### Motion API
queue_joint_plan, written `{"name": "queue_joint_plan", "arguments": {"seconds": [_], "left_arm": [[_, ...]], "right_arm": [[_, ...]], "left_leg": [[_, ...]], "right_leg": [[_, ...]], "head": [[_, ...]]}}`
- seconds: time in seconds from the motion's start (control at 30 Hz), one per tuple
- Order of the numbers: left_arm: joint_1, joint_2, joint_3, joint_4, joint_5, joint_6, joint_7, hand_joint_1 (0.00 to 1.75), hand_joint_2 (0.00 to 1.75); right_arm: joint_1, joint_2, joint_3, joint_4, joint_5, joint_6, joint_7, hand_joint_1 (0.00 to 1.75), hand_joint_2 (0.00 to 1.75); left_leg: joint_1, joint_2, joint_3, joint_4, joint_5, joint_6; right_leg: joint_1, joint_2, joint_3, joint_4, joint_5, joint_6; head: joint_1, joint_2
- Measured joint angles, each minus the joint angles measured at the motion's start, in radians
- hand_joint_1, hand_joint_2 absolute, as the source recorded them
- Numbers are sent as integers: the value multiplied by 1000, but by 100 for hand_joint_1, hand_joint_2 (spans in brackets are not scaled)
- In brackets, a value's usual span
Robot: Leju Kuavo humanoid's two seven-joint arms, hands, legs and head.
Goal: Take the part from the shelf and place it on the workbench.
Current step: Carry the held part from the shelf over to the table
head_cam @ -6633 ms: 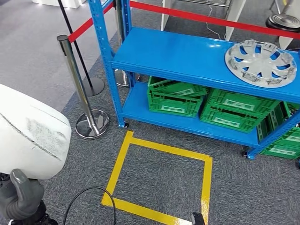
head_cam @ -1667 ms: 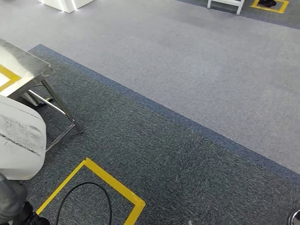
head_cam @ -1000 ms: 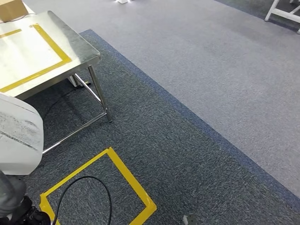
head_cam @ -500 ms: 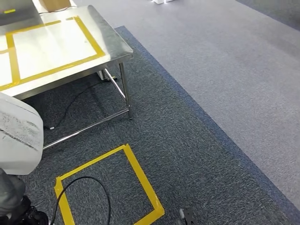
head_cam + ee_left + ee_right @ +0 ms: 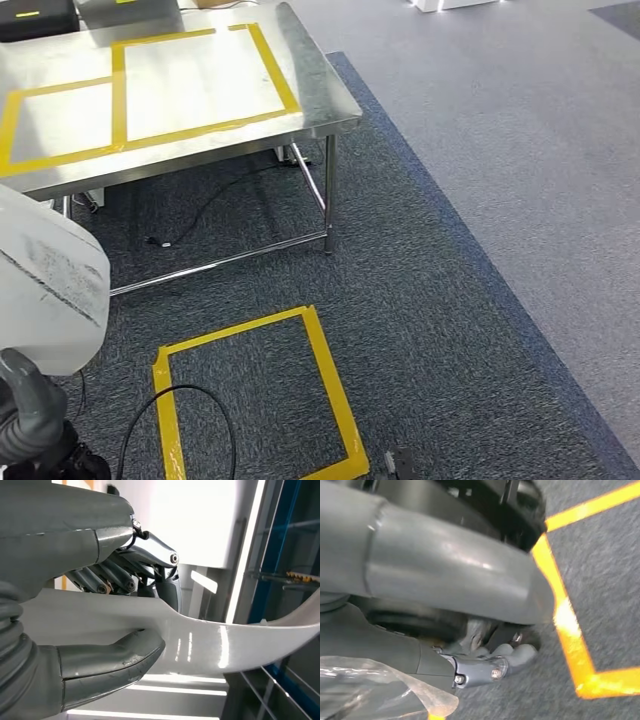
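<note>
- The left hand (image 5: 113, 605) grips the part (image 5: 211, 645), a white, glossy curved panel: the thumb lies against one face and the darker fingers (image 5: 113, 577) press on the other, so the edge is pinched between them.
- In the head view the part (image 5: 45, 290) shows as a large white, scuffed shape at the lower left, above the carpet, with the left hand (image 5: 30, 410) just under it.
- The part is well apart from the workbench (image 5: 317, 95); it is off the bench and in the hand.
- The workbench is a steel table standing ahead and to the left, its top marked with yellow tape rectangles (image 5: 196, 70).
- A black box (image 5: 34, 17) sits at the far left edge of the bench top.
- A black cable (image 5: 219, 195) lies on the carpet under the bench.
- On the dark carpet (image 5: 423, 330) in front of the bench is a yellow tape square (image 5: 332, 390); another black cable (image 5: 189, 400) loops across its near left corner.
- A band of lighter grey floor (image 5: 528, 120) runs to the right of the dark carpet.
- The right hand (image 5: 482, 667) hangs over the carpet beside yellow tape (image 5: 565, 625); its fingers look curled in with nothing between them, though the picture is blurred.
- In the left wrist view a blue frame (image 5: 286, 550) stands behind the part.
</note>
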Motion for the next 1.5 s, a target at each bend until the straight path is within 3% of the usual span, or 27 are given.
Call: {"name": "queue_joint_plan", "arguments": {"seconds": [0.03,0.1,0.17,0.23,0.27,0.3,0.37,0.4,0.47,0.57,0.63,0.73,0.8,0.83,0.9,0.97,1.03,1.07,1.13,1.17,1.23,1.3,1.33,1.37,1.43,1.47,1.5], "left_arm": [[2,0,0,0,2,3,0,175,175],[3,0,0,0,6,6,0,175,175],[1,0,0,0,14,4,0,175,175],[0,0,-1,0,25,-1,0,175,175],[-1,0,-1,0,28,-2,0,175,175],[-2,0,-1,1,31,0,0,175,175],[-4,0,-1,0,41,8,0,175,175],[-6,0,0,0,48,12,0,175,175],[-3,1,2,-5,61,13,0,175,175],[15,1,14,-24,77,5,0,175,175],[29,3,25,-38,84,-6,-1,175,175],[47,4,44,-49,88,-26,-1,175,175],[56,4,54,-54,87,-34,-1,175,175],[59,4,57,-57,85,-37,-1,175,175],[66,2,61,-61,77,-40,-1,175,175],[73,-2,62,-65,67,-41,-1,175,175],[75,-6,63,-70,60,-41,-1,175,175],[74,-7,63,-72,58,-40,-1,175,175],[73,-8,63,-76,55,-40,-1,175,175],[74,-8,63,-76,55,-40,-1,175,175],[77,-8,64,-77,54,-40,-1,175,175],[80,-8,64,-77,54,-40,-1,175,175],[80,-8,64,-77,54,-40,-1,175,175],[81,-8,64,-77,54,-40,-1,175,175],[83,-8,64,-77,54,-40,-1,175,175],[84,-8,64,-79,55,-40,-1,175,175],[84,-9,64,-84,55,-39,-1,175,175]], "right_arm": [[0,1,0,0,1,-5,7,0,0],[1,2,-1,0,2,-10,22,0,0],[4,3,-1,1,5,-7,50,0,0],[6,2,-1,1,13,1,87,0,0],[5,2,-1,0,19,3,102,0,0],[4,1,-1,0,26,3,114,0,0],[1,1,0,-2,44,4,132,0,0],[-2,1,1,-3,54,5,139,0,0],[-6,0,6,-6,75,9,149,0,0],[-7,0,17,-11,95,12,153,0,0],[-8,0,21,-12,97,15,149,0,0],[-9,0,23,-12,93,19,144,0,0],[-3,0,24,-11,91,20,143,0,0],[3,0,25,-11,89,20,141,0,0],[17,-1,26,-7,85,21,135,0,0],[29,-2,26,-3,81,21,130,0,0],[32,-2,25,-2,80,21,129,0,0],[33,-1,25,-3,80,22,130,0,0],[36,-1,25,-2,79,22,130,0,0],[39,-1,25,-2,79,22,131,0,0],[46,-1,25,-2,79,22,131,0,0],[52,-1,25,-2,79,21,131,0,0],[55,-1,25,-2,79,21,132,0,0],[57,-1,25,-2,79,21,132,0,0],[60,-2,25,-3,79,20,132,0,0],[58,-3,25,-5,79,20,132,0,0],[54,-4,25,-9,80,20,132,0,0]], "left_leg": [[2,-2,-2,1,1,-7],[-2,37,-14,29,-17,-18],[-3,98,-64,132,-69,-30],[6,119,-123,251,-110,-40],[10,123,-134,273,-106,-43],[14,124,-123,255,-83,-45],[18,132,-58,136,-19,-45],[16,137,-23,71,-6,-42],[12,143,12,6,-17,-29],[13,134,30,-8,-35,-1],[14,130,56,-13,-46,13],[8,127,91,-15,-78,23],[4,122,128,-15,-107,25],[2,119,149,-15,-123,25],[-1,114,188,-16,-159,23],[1,109,221,-25,-187,13],[3,106,239,-14,-174,0],[2,108,229,25,-147,-6],[1,115,153,162,-91,-17],[2,118,100,227,-91,-22],[8,120,10,288,-164,-33],[13,121,-41,269,-252,-40],[15,122,-52,232,-257,-42],[17,125,-55,179,-222,-44],[18,142,-47,76,-101,-46],[18,149,-41,50,-63,-44],[18,152,-37,41,-53,-39]], "right_leg": [[-1,-12,4,-3,1,-3],[-5,-38,15,-14,3,-12],[-7,-64,24,-19,-3,-18],[-7,-85,29,-19,-13,-19],[-7,-93,32,-19,-18,-17],[-8,-99,37,-19,-24,-15],[-10,-108,51,-20,-37,-8],[-8,-110,59,-20,-46,-2],[-5,-112,77,-24,-55,13],[-5,-109,93,-7,-48,34],[-6,-99,40,77,-53,38],[0,-90,-104,250,-105,37],[5,-90,-155,253,-132,32],[7,-89,-161,214,-119,26],[15,-86,-157,112,-15,10],[24,-83,-136,56,66,-5],[28,-81,-97,40,54,-18],[26,-81,-75,27,46,-24],[17,-82,-24,-1,28,-33],[13,-84,0,-14,16,-35],[6,-83,44,-33,-8,-35],[-1,-79,91,-50,-37,-30],[-5,-78,115,-55,-54,-26],[-8,-77,140,-58,-71,-22],[-10,-77,179,-59,-110,-11],[-8,-78,196,-63,-132,-4],[-6,-81,216,-60,-140,5]], "head": [[0,0],[-4,0],[-8,0],[-9,0],[-9,0],[-9,0],[-9,0],[-10,0],[-12,0],[-7,0],[0,0],[8,0],[10,0],[11,0],[9,0],[5,0],[4,0],[3,0],[-3,0],[-6,0],[-9,0],[-9,0],[-9,0],[-10,0],[-15,0],[-17,0],[-18,0]]}}
